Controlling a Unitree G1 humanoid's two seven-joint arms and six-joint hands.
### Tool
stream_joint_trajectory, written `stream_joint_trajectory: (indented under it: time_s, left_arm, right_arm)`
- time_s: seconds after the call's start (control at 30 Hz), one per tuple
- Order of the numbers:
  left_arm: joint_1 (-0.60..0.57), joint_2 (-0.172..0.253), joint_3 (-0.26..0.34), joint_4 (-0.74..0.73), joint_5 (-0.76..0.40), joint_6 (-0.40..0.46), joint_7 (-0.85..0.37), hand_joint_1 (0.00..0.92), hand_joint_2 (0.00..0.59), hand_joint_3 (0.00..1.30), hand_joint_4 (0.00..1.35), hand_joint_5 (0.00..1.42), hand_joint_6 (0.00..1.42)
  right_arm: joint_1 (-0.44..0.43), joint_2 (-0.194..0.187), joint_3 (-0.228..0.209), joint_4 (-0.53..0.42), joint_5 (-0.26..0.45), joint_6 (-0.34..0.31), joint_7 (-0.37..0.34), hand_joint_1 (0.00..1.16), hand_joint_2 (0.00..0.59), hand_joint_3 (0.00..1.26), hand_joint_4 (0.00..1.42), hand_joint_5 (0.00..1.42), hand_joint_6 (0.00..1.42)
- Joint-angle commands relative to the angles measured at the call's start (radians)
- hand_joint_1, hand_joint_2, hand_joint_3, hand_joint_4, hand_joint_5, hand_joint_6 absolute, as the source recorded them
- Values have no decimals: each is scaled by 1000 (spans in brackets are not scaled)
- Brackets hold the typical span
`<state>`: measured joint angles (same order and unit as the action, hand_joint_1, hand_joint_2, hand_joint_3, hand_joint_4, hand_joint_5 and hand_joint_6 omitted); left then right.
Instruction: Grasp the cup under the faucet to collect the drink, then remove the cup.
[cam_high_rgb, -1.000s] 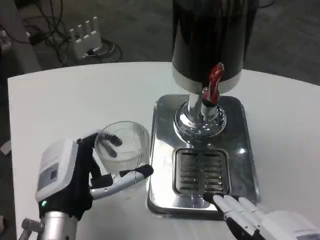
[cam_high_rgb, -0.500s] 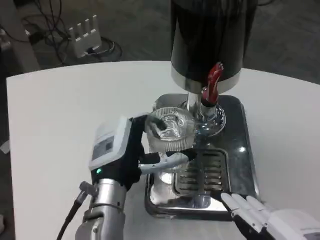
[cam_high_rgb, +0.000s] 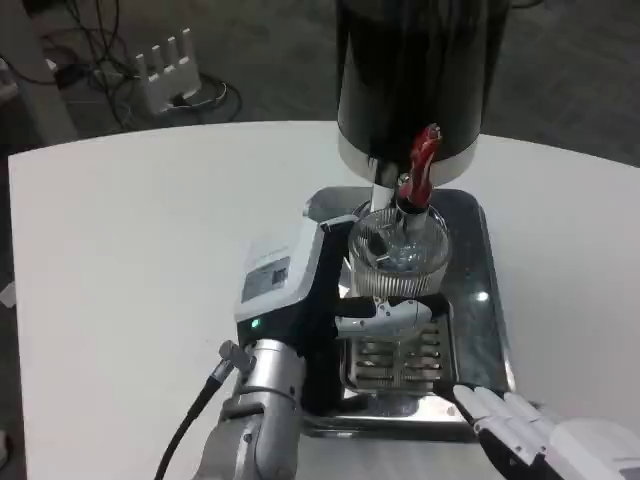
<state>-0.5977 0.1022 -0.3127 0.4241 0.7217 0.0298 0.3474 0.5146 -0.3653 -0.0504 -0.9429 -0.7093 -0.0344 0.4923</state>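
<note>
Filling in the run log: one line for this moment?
left hand: holds cup under faucet | right hand: open, near tray | drink: none visible

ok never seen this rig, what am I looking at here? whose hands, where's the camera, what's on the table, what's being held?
This is one view from a camera on a humanoid robot's head or chest, looking down at a white table. The two many-fingered hands are the robot's own.

On the table sits a metal drip tray with a slotted grate. A dark drink dispenser stands at its far end, with a red tap lever facing the robot.

The left hand, on a silver forearm, grips a clear ribbed cup from the side and holds it over the tray, right beneath the faucet. I cannot tell whether any drink is flowing.

The right hand is at the tray's near right corner, fingers apart, holding nothing.
</note>
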Motion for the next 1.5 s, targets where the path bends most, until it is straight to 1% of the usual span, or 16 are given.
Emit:
stream_joint_trajectory:
  time_s: [0.03,0.47,0.7,0.8,0.83,0.87,0.9,0.93,0.97,1.0,1.07,1.13,1.2,1.23,1.3,1.5]
  left_arm:
    - [15,11,-13,-41,9,11,10,624,21,858,960,1094,1260]
    - [33,18,-61,-37,14,27,2,624,22,851,947,1093,1260]
    - [25,19,-68,-35,11,30,-1,618,20,851,947,1084,1260]
    - [31,28,-75,-38,15,20,-6,612,6,840,895,1075,1247]
    - [37,35,-75,-40,15,13,-5,610,1,800,842,1048,1203]
    - [45,45,-73,-44,14,7,-1,562,0,674,718,969,1147]
    - [55,56,-70,-49,13,0,3,522,0,611,685,948,1133]
    - [62,63,-68,-52,12,-5,6,372,15,559,650,943,1079]
    - [69,74,-64,-58,11,-10,8,219,5,348,473,862,1032]
    - [75,82,-61,-63,10,-14,11,163,1,259,386,815,1005]
    - [83,90,-57,-70,9,-20,15,126,0,149,263,711,911]
    - [88,97,-56,-73,7,-34,20,91,0,16,104,505,668]
    - [102,108,-58,-80,16,-63,53,70,0,1,9,337,503]
    - [105,111,-58,-81,19,-71,62,63,0,0,2,307,444]
    - [108,115,-59,-79,18,-73,62,15,0,0,0,183,281]
    - [115,125,-58,-81,2,-74,31,0,0,0,0,59,69]
  right_arm:
    - [14,-2,-5,-1,18,-16,-13,352,453,4,0,0,0]
    - [35,-2,-26,-9,40,-27,-27,360,452,10,0,0,0]
    - [38,2,-36,-7,48,-32,-32,363,452,13,0,0,0]
    - [44,5,-44,-7,56,-37,-43,363,452,13,0,0,0]
    - [47,7,-49,-6,59,-38,-49,363,452,13,0,0,0]
    - [48,8,-53,-5,63,-39,-52,363,452,13,0,0,0]
    - [50,9,-54,-4,63,-42,-56,364,452,14,0,0,0]
    - [52,9,-54,-4,65,-43,-58,364,452,14,0,0,0]
    - [53,10,-53,-4,65,-46,-61,364,454,14,0,0,0]
    - [54,11,-51,-5,66,-49,-64,365,455,15,0,0,0]
    - [53,15,-50,-7,67,-51,-71,367,457,18,0,0,0]
    - [53,17,-51,-9,67,-52,-74,369,458,20,0,0,0]
    - [54,17,-53,-9,69,-52,-75,370,459,21,0,0,0]
    - [55,18,-53,-8,69,-53,-76,371,460,22,0,0,0]
    - [59,18,-52,-7,70,-54,-77,372,460,24,0,0,0]
    - [69,22,-54,-8,71,-58,-79,375,461,31,0,0,0]
